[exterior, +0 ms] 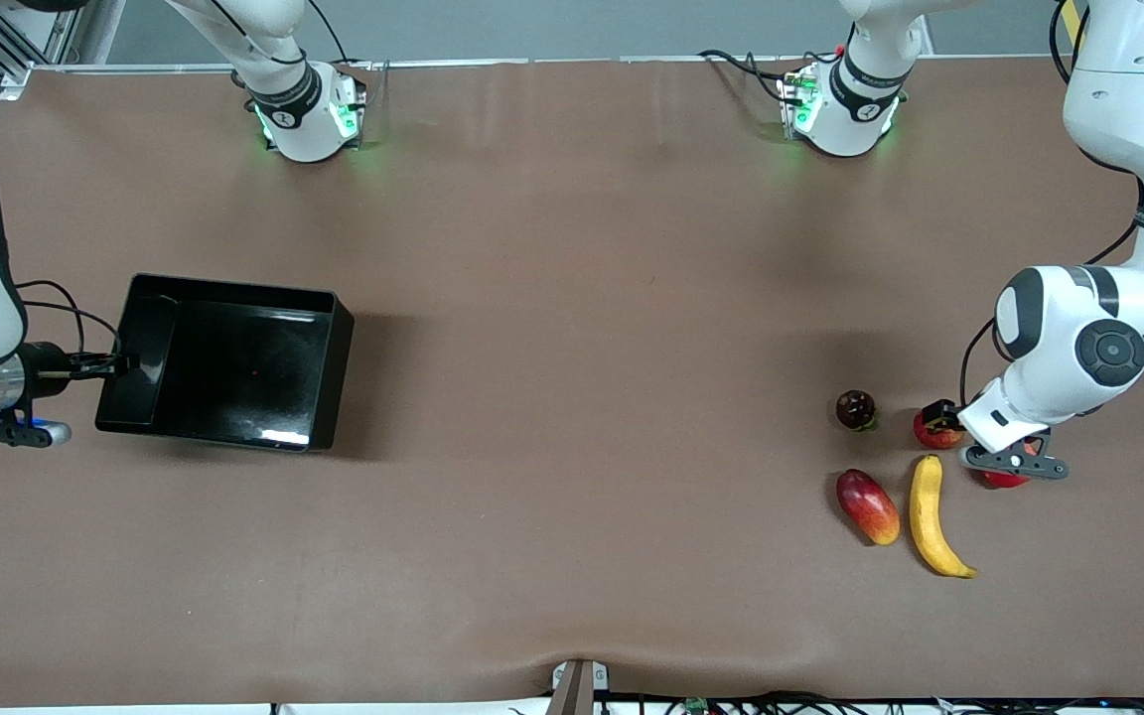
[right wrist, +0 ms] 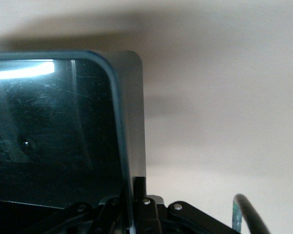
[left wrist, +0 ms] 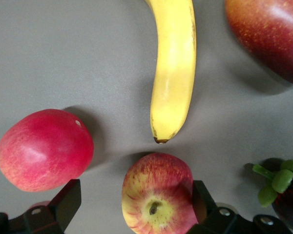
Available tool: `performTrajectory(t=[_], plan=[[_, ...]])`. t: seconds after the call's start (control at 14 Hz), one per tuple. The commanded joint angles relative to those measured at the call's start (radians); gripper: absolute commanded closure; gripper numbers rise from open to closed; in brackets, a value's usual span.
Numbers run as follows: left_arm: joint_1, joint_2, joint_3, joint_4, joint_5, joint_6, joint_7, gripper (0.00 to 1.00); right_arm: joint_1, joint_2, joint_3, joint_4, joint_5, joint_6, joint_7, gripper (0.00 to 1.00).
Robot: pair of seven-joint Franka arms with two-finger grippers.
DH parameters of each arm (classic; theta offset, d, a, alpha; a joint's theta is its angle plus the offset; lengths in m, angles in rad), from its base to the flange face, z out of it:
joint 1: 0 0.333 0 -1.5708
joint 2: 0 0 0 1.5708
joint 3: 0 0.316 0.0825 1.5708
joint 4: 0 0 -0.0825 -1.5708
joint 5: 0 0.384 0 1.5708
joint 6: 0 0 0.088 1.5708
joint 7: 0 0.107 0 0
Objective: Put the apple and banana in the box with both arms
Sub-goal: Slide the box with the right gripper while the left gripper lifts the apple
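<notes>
text: none legible | labels: small print on arm wrist bands, too small to read

In the front view we find the plain red fruit mostly hidden under the left gripper, which also covers part of the apple. In the left wrist view the banana, mango and dark fruit are cut by the frame edges.

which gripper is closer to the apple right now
Left. The left gripper is open with its fingers on either side of the apple, beside the banana. The right gripper is shut on the box wall at the right arm's end.
</notes>
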Motion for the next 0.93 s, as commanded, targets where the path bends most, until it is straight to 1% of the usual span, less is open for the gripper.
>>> performTrajectory(t=[0.0, 0.07, 0.21, 0.36, 0.57, 0.71, 0.86], plan=[[0.011, -0.015, -0.017, -0.007, -0.048, -0.015, 0.014, 0.00, 0.025, -0.087, 0.040, -0.010, 0.044, -0.054, -0.002, 1.00], [0.011, -0.015, -0.025, -0.009, -0.060, -0.019, 0.014, 0.00, 0.021, -0.095, 0.066, -0.010, 0.064, -0.069, -0.011, 1.00], [0.011, -0.011, -0.025, -0.009, -0.069, -0.021, 0.014, 0.00, 0.028, -0.118, 0.098, -0.016, 0.099, -0.081, -0.005, 1.00], [0.011, -0.003, -0.026, -0.009, -0.071, -0.021, 0.011, 0.00, 0.054, -0.126, 0.149, -0.018, 0.116, -0.091, 0.030, 1.00], [0.016, 0.011, -0.025, -0.009, -0.077, -0.021, 0.014, 0.00, 0.154, -0.140, 0.181, -0.013, 0.119, -0.082, 0.214, 1.00], [0.019, 0.023, -0.025, -0.009, -0.077, -0.019, 0.011, 0.00, 0.264, -0.140, 0.180, -0.011, 0.121, -0.056, 0.332, 1.00], [0.019, 0.023, -0.025, -0.007, -0.077, -0.019, 0.011, 0.00, 0.324, -0.132, 0.182, -0.013, 0.130, -0.008, 0.455, 1.00]])
